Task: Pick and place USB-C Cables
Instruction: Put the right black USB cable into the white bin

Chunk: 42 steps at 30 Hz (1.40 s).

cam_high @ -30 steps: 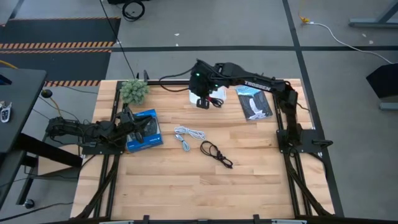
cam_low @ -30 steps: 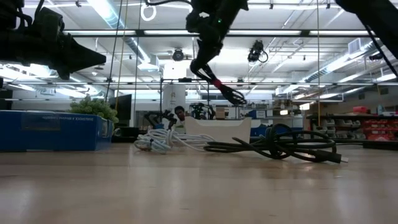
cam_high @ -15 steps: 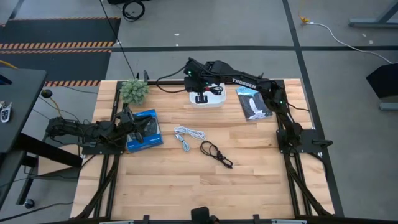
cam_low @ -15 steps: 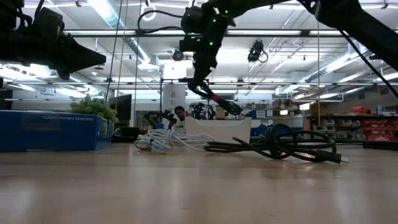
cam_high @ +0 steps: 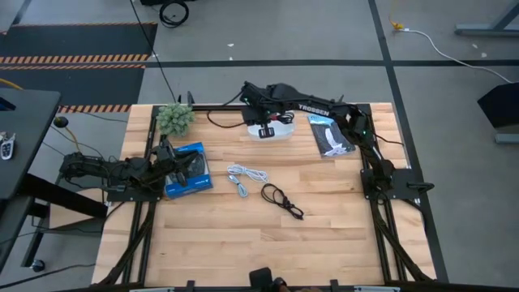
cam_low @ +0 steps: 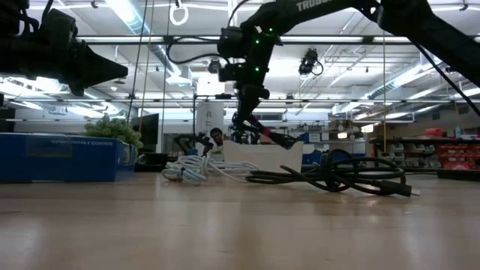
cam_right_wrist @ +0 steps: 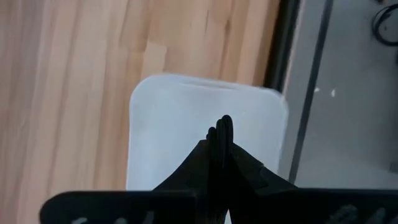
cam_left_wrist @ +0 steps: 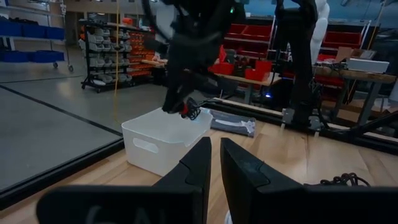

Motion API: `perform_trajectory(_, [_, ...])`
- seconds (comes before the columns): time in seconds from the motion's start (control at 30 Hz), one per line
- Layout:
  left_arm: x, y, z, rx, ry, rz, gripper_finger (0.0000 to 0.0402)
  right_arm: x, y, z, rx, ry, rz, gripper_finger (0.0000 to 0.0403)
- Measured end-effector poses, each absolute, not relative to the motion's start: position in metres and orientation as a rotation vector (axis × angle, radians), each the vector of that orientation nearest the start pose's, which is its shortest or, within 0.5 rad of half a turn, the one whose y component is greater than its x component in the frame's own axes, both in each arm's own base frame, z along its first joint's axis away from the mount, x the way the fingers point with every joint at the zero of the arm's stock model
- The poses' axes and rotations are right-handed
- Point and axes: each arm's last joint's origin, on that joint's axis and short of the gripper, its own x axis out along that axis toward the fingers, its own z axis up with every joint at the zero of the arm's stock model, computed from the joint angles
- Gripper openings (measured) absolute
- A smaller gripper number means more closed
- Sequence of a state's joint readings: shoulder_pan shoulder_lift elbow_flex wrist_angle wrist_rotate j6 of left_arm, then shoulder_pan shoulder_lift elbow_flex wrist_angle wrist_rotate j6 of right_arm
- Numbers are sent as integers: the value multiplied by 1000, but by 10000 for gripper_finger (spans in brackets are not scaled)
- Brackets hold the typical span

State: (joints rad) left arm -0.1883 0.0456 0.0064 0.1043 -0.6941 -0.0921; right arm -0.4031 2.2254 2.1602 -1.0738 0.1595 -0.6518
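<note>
The right gripper (cam_low: 259,135), fingers pinched on a black cable (cam_low: 274,138) above the far white tray (cam_left_wrist: 163,138), should lower inside the walls before letting go.

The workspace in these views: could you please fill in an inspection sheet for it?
Surface: wooden table, bare at the front.
Job's things: white USB-C cable and black USB-C cable lying mid-table; a third black cable hangs from the right gripper over the white tray.
Clutter: blue box, black-and-blue packet, small green plant.
Grippers: right shut on the cable; left gripper by the blue box, nearly shut, empty.
Cables: arm wiring along the back edge.
Surroundings: workshop shelving, concrete floor.
</note>
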Motion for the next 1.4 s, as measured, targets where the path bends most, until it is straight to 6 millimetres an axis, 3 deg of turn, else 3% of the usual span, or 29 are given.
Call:
perform_trajectory(0.5, [95,1,172,-119,-83,503,43,431,-182,234,-405,1290,-49,35])
perform_trajectory(0.8, [95,1,172,-118,-83,503,43,439,-164,232,-442,1275,-8,35])
perform_trajectory(1.4, [95,1,172,-119,-83,503,43,432,-186,229,-382,1253,-28,36])
